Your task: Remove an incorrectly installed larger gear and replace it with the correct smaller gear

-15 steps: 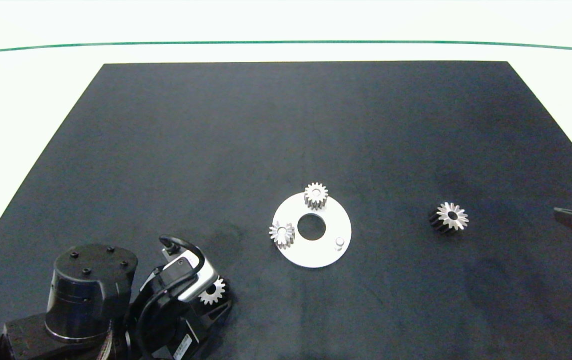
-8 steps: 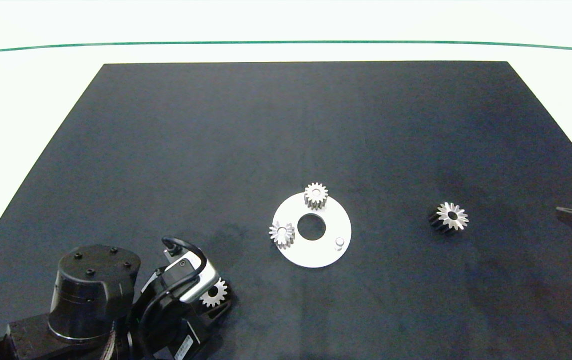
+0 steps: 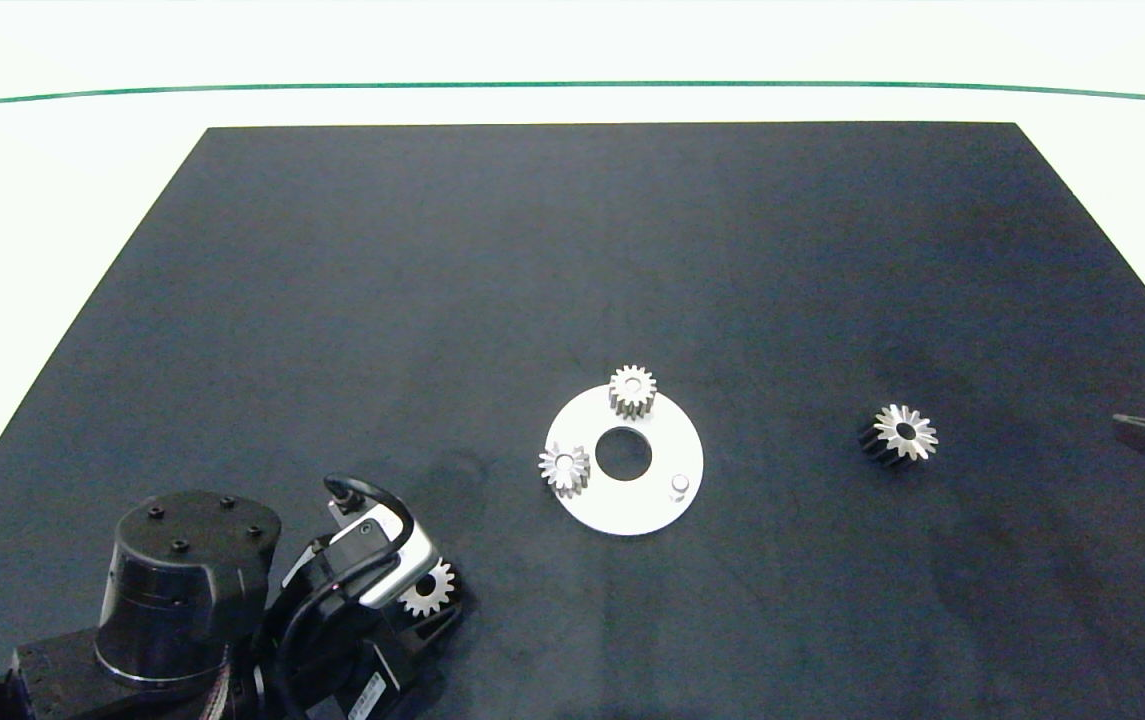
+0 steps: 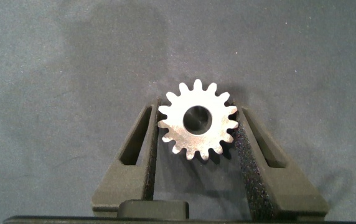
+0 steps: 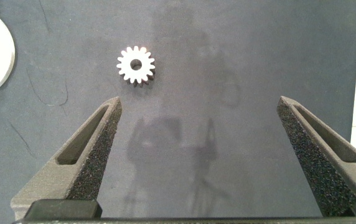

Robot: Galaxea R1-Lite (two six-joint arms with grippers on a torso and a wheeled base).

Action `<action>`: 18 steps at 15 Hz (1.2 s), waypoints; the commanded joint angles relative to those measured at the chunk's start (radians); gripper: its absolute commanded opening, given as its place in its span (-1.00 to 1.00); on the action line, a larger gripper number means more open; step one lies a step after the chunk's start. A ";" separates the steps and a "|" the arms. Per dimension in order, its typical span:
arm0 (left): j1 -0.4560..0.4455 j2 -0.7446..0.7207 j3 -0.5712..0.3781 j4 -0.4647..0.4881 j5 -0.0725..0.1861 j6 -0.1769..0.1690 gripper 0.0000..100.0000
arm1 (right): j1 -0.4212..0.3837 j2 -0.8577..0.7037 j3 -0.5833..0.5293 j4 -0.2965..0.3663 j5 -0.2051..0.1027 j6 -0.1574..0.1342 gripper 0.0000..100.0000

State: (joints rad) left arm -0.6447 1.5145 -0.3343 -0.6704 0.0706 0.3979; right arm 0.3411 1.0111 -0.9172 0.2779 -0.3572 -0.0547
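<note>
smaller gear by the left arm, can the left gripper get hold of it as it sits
Probably yes. The smaller gear lies flat on the black mat, already between the fingers of the left gripper, touching or nearly so. Nothing else crowds it.

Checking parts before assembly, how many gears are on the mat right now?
4: two small gears on the white disc, one smaller gear between the left end effector fingers, and the larger gear alone to the right.

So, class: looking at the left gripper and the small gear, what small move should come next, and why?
Probably close the left gripper fully on the smaller gear and lift. The gear sits between its fingers on the mat, the larger gear already lies off the white plate, and one peg stands bare. The right gripper waits open.
</note>
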 commanded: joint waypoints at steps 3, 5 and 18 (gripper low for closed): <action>-0.024 -0.048 0.000 0.000 0.012 0.002 -0.56 | 0.001 -0.002 0.005 0.001 -0.002 -0.001 1.00; -0.041 -0.074 -0.002 0.025 0.021 0.002 -0.56 | 0.003 -0.003 0.005 0.001 -0.002 -0.001 1.00; -0.142 -0.128 -0.353 0.410 0.121 0.004 -0.56 | -0.022 -0.134 0.049 0.047 -0.002 0.050 1.00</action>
State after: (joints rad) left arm -0.7662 1.3889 -0.6028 -0.3155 0.1894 0.3983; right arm 0.3209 0.8977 -0.8774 0.3240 -0.3572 -0.0023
